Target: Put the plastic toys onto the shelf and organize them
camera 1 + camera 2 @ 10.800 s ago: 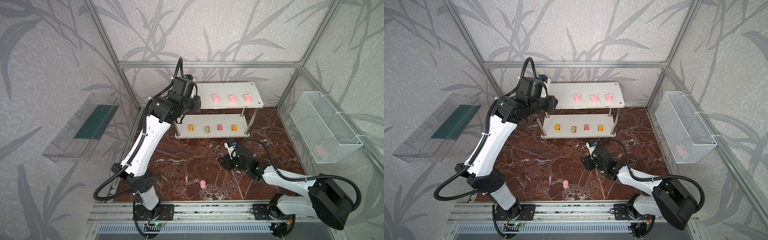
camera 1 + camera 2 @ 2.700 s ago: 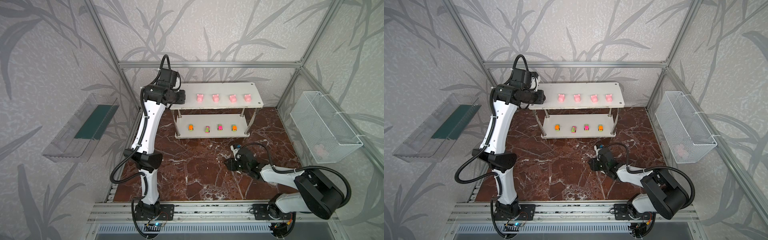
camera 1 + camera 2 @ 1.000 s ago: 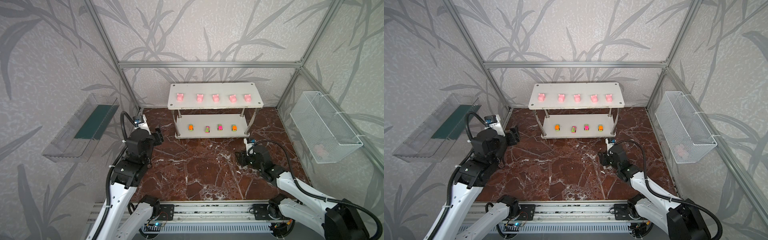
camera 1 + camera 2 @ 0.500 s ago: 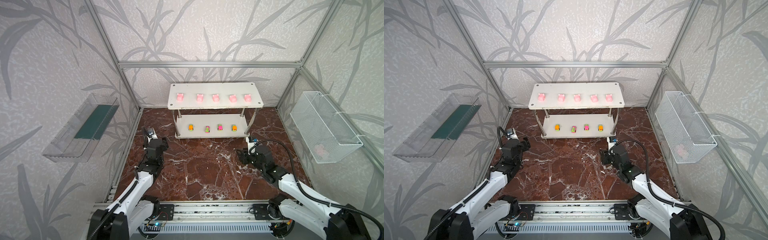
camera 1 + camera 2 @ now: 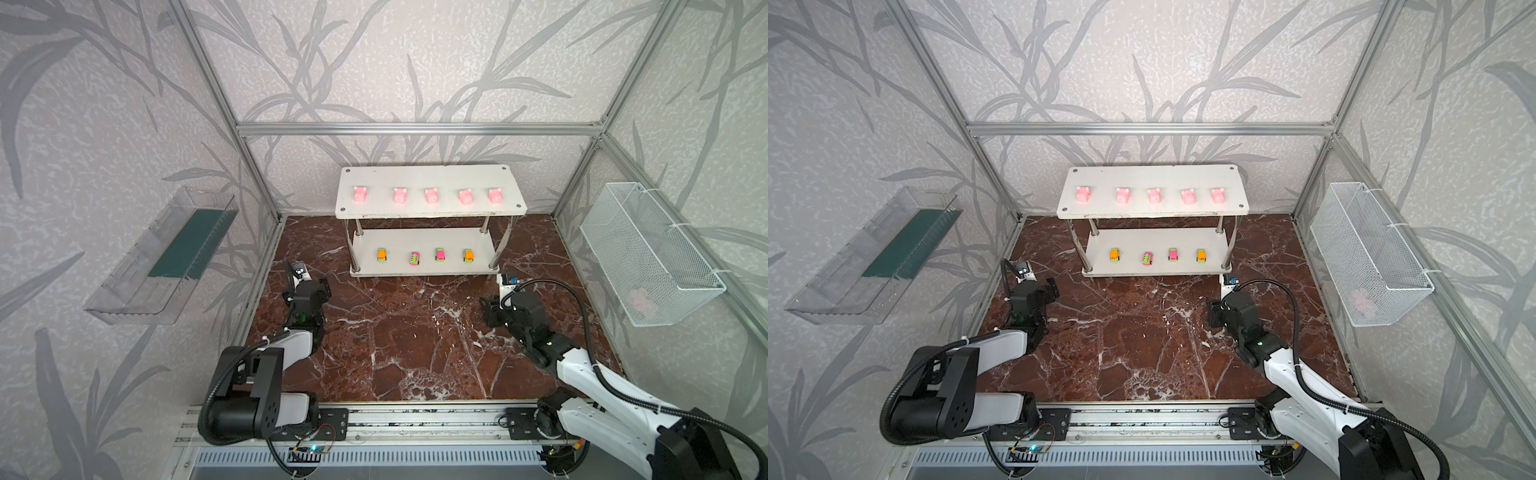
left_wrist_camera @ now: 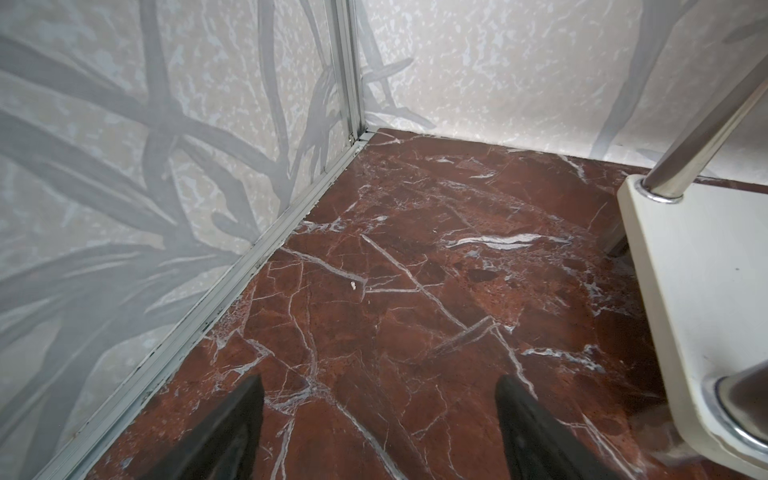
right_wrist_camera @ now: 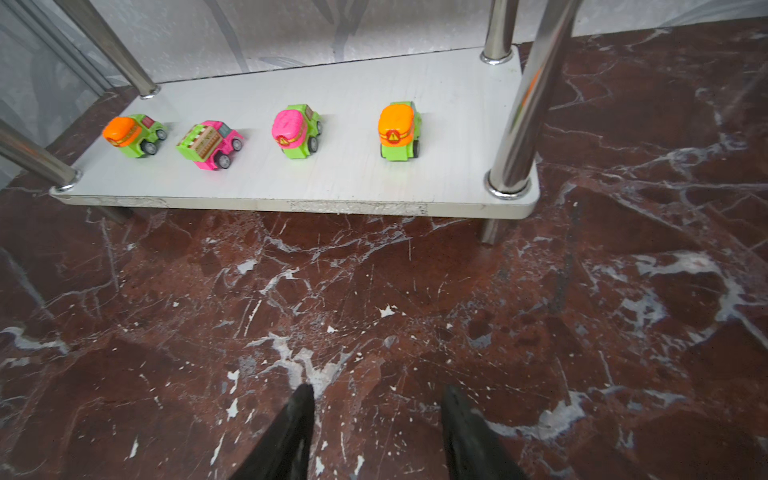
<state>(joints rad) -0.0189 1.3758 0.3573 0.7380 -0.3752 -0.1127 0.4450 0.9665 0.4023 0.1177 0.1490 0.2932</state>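
Your left hand (image 6: 378, 386) and right hand (image 7: 377, 390) are standing apart, empty. The pigs (image 5: 431, 195) are sitting on the shelf (image 5: 432, 176) top tier, the cars (image 7: 297, 131) below. Pushing the right hand forward is risking to knock the post (image 7: 523, 104) and roll the cars off.

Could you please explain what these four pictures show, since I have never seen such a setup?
Two white-and-black robot arms reach over a dark red marbled tabletop. Two pictures look down from overhead, nearly identical; the other two come from cameras on each arm's wrist. The left gripper and right gripper are both open and hold nothing. On the white two-tier shelf with chrome posts, five pale-pink pig figurines line the upper board and four green, pink and orange toy cars the lower.
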